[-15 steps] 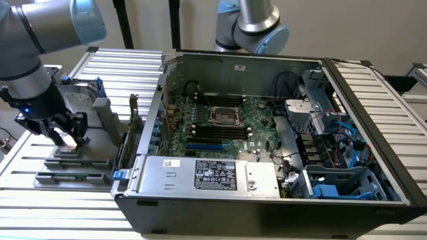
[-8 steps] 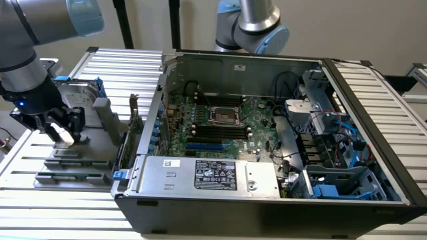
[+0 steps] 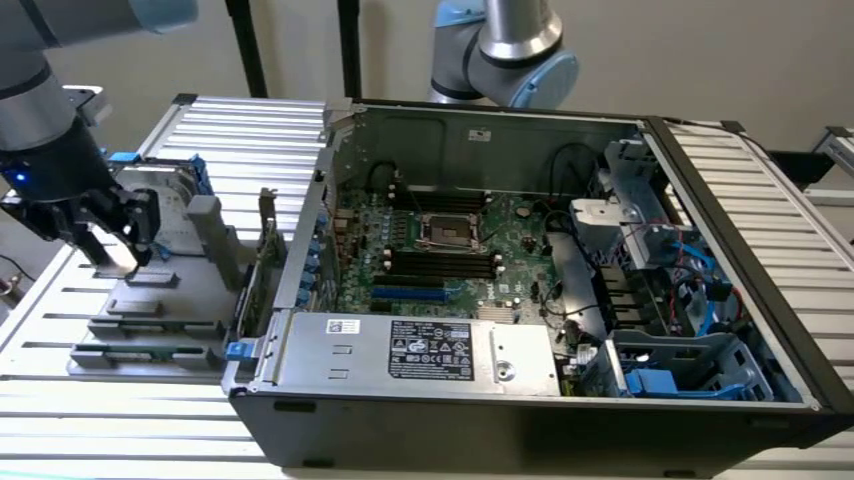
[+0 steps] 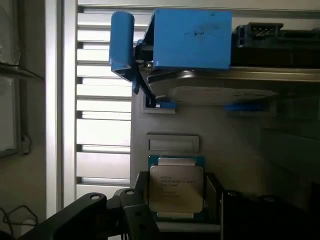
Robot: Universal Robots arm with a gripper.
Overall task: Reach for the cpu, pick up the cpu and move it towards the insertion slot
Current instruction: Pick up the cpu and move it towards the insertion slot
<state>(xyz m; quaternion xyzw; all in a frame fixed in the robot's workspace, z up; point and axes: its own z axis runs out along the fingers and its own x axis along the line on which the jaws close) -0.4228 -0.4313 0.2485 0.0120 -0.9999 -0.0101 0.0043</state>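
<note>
Wall: a plain, pale wall [image 3: 747,60] is standing at the back.
Table: a silver slatted table [image 3: 134,440] is stretching wide underneath.
Poles: two black poles [image 3: 247,50] are going up by the wall.
Light: soft light is shining on the table.

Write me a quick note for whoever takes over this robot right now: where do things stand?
Gripper: closed, down over the grey tray at the exterior view's left, holding the cpu.
Cpu: held in the gripper, lifted off the tray.
Insertion slot: empty, inside the computer case.
Done: the reach, grasp and lift.
Left: carry towards the slot.
</note>
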